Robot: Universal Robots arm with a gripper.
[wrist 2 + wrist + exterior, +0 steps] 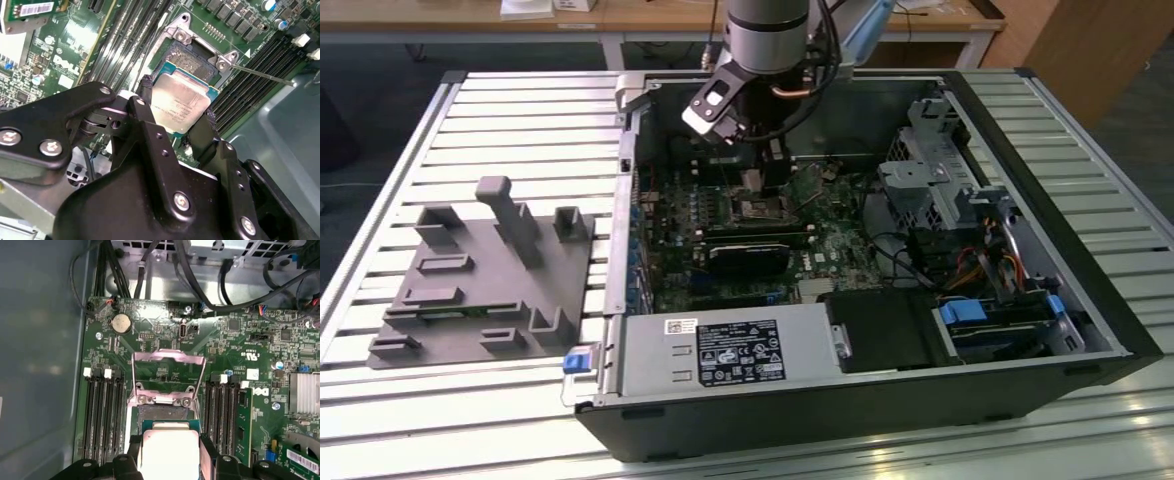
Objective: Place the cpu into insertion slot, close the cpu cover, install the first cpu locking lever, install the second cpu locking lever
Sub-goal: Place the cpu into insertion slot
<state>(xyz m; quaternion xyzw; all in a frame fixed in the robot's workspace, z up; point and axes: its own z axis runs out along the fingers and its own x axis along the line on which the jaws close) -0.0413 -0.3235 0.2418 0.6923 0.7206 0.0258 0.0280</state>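
Observation:
My gripper (178, 106) is shut on the cpu (186, 95), a square chip with a silver-grey top, its black fingertips (145, 88) pressing two opposite edges. The cpu hangs low over the insertion slot (163, 412), whose dark centre shows beyond the chip in both wrist views. I cannot tell whether the chip touches the slot. The cpu cover (169, 356), a thin silvery frame, stands swung open behind the slot. A thin locking lever (262, 74) sticks out beside the slot. In the exterior view the gripper (765, 168) reaches down into the open computer case above the slot (762, 208).
Long black memory slots (102, 410) flank the insertion slot on both sides. A black card (754, 248) lies just in front of it. The power supply (707, 352), drive cage (934, 180) and cables crowd the case. A grey fixture (480, 265) sits at the exterior view's left.

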